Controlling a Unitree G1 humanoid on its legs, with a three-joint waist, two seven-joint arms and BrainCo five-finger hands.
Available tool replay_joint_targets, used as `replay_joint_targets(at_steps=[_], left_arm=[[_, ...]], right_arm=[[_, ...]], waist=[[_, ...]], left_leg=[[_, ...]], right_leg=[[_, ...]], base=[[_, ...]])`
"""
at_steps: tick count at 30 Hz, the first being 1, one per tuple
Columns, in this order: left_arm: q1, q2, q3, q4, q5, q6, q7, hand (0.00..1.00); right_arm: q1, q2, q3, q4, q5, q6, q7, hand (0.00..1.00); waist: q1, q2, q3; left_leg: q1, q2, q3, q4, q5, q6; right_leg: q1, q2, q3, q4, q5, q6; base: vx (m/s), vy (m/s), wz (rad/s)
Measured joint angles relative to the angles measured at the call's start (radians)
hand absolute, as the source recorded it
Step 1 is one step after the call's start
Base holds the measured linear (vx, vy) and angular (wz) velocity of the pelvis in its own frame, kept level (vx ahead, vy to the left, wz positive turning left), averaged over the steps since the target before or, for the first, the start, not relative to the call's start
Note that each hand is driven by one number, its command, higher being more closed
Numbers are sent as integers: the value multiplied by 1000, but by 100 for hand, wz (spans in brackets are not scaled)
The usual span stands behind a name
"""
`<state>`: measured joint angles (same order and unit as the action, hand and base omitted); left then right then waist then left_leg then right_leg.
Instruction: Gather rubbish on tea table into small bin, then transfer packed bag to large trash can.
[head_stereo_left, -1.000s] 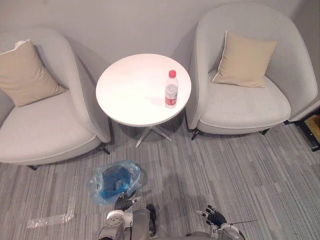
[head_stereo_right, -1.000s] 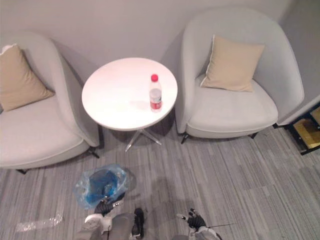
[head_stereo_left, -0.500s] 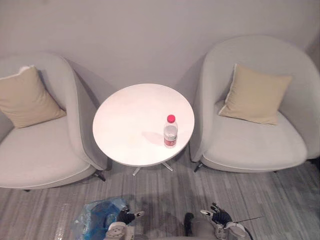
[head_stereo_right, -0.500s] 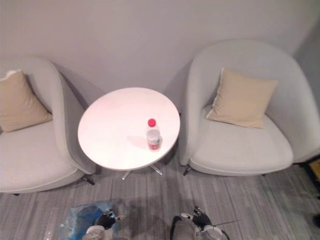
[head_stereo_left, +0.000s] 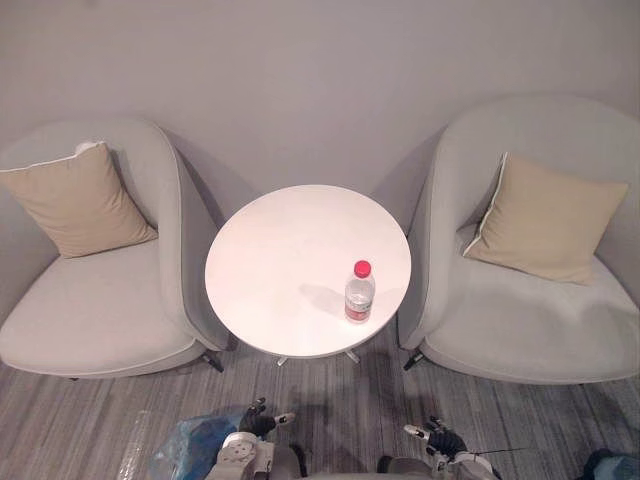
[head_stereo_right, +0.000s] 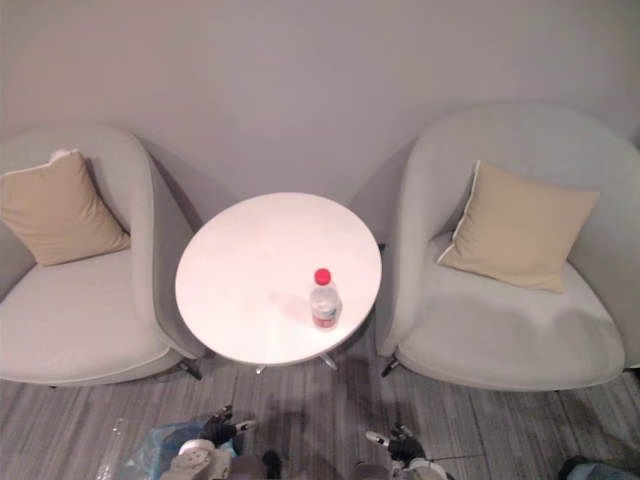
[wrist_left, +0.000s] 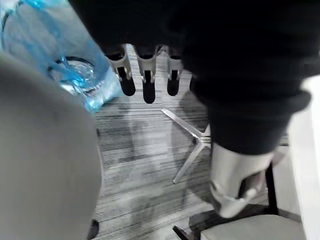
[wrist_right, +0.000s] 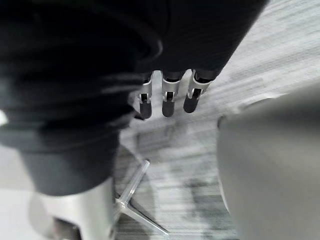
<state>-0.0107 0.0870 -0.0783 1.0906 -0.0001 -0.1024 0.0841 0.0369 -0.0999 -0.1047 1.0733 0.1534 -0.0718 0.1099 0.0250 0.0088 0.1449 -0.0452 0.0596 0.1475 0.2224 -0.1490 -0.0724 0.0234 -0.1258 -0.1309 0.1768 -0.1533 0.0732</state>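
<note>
1. Left robot hand (head_stereo_left: 255, 422) hangs low over the floor (head_stereo_left: 330, 400), on the near side of the table (head_stereo_left: 290, 250). Its fingers (wrist_left: 148, 90) are straight and nothing is in them, so we read it as open.
2. Right robot hand (head_stereo_left: 440, 437) is a little higher, off to the right and well apart from the left one. Its fingers (wrist_right: 167, 102) are straight too, so it is open and empty.
3. The blue bag (head_stereo_left: 195, 445) lies on the floor just beside the left robot hand, on that hand's left. It is translucent and crumpled, and the left wrist view shows a round rim inside it. The fingertips end near the bag's edge, but we cannot tell if they touch it.
4. The floor is grey striped carpet. The table's metal legs (wrist_left: 192, 145) splay out on it past both sets of fingertips.
5. The table is round, with a white top. One thing stands on it: a clear bottle (head_stereo_left: 359, 292), upright, with a red cap and a red label, close to the table's near right edge. The rest of the top is bare white.
6. A grey armchair (head_stereo_left: 90, 310) stands just beside the table's left edge, with a tan cushion (head_stereo_left: 80, 200) leaning on its back.
7. A second grey armchair (head_stereo_left: 530, 320) stands just beside the table's right edge, with a tan cushion (head_stereo_left: 545, 220) leaning on its back as well.
8. A plain grey wall (head_stereo_left: 300, 80) runs behind the table and both chairs.
</note>
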Motion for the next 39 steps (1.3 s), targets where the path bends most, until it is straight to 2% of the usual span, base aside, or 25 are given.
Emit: replay_joint_targets(at_steps=[5, 10, 13, 15, 22, 30, 39], left_arm=[[8, 10, -23, 3, 22, 1, 1, 0], [11, 8, -45, -2, 40, 0, 5, 0], [15, 10, -67, -3, 49, -2, 7, 0], [23, 13, -69, -2, 59, -2, 5, 0], [24, 16, -78, -3, 79, -9, -4, 0], [26, 22, -98, -20, 79, -19, -9, 0], [27, 25, -98, -44, 77, -20, -8, 0]], right_arm=[[50, -1, 71, -164, -38, 8, -5, 0], [120, -26, 108, -509, -74, 34, -36, 0], [147, -30, 111, -646, -114, 64, -52, 0], [162, -27, 119, -691, -157, 100, -51, 0], [179, -30, 158, -754, -235, 150, -40, 0], [99, -33, 209, -775, -272, 147, -54, 0], [-3, -28, 234, -729, -271, 112, -122, 0]], waist=[[1, 2, -6], [0, 0, -18], [0, -13, -34], [0, -24, -45], [1, -32, -53], [8, -38, -49], [18, -37, -24]], left_leg=[[66, -34, 1, -72, 11, 16], [69, -25, -6, -82, 12, 17], [85, -18, -7, -95, 12, 16], [100, -17, -7, -111, 18, 19], [100, -21, -25, -134, 32, 28], [80, -31, -76, -175, 75, 31], [80, -38, -112, -267, 146, 22]], right_leg=[[40, -17, 4, -32, -5, 9], [49, -4, 11, -48, -6, 7], [70, 6, 20, -72, -4, 4], [83, 9, 24, -87, -3, 2], [91, 10, 22, -115, 15, -7], [80, 8, -13, -128, 33, -8], [46, 5, -29, -128, 45, 1]], base=[[118, 61, 2], [76, -31, -2], [66, -39, -6], [37, -40, -8], [-1, -4, 2], [-55, -9, 16], [-94, 0, 10]])
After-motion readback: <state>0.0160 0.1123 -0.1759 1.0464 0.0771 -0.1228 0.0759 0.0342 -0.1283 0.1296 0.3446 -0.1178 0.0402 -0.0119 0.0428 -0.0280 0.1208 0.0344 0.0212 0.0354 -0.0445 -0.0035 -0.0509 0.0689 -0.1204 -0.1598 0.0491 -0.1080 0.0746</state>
